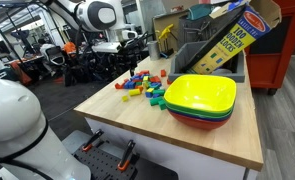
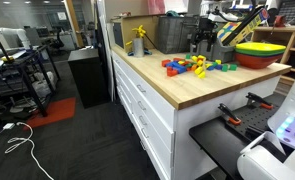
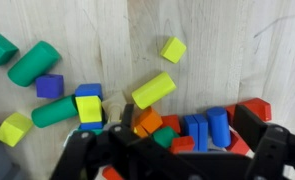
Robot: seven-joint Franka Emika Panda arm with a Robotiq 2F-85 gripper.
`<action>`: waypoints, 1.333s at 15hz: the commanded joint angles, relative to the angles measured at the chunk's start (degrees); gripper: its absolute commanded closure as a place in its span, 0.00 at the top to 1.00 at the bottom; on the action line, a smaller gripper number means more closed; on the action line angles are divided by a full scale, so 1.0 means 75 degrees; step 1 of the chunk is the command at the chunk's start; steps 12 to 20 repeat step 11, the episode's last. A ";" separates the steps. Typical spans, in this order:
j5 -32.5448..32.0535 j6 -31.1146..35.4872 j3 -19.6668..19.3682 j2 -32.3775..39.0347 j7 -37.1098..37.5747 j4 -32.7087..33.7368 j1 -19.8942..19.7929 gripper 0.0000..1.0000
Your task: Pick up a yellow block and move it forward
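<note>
Gripper (image 3: pixel 172 150) hangs wide open along the bottom edge, holding nothing. Yellow block (image 3: pixel 153 89) lies tilted at centre frame, orange block (image 3: pixel 147 122) and blue blocks (image 3: pixel 209 125) crowding just below it, green cylinder (image 3: pixel 32 62) upper left

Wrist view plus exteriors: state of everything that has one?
gripper, open, holding nothing.
yellow cylinder, lying on its side, not grasped.
small yellow cube, lying flat, apart from the others.
green cylinder, lying on its side.
bowls, nested upright, yellow on top.
</note>
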 commanded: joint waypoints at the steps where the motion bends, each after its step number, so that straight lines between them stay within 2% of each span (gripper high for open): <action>1: -0.0254 0.0105 0.0170 0.0062 0.0216 0.0257 0.0030 1.00; 3: -0.0326 0.0053 0.0236 0.0122 0.0198 0.0420 0.0044 1.00; 5: -0.0013 -0.0231 0.0209 0.0206 0.0006 0.0639 0.0124 1.00; 6: -0.0156 -0.0011 0.0209 0.0054 0.0045 0.0356 0.0081 1.00; 20: -0.0128 -0.0021 0.0219 0.0164 0.0043 0.0488 0.0121 1.00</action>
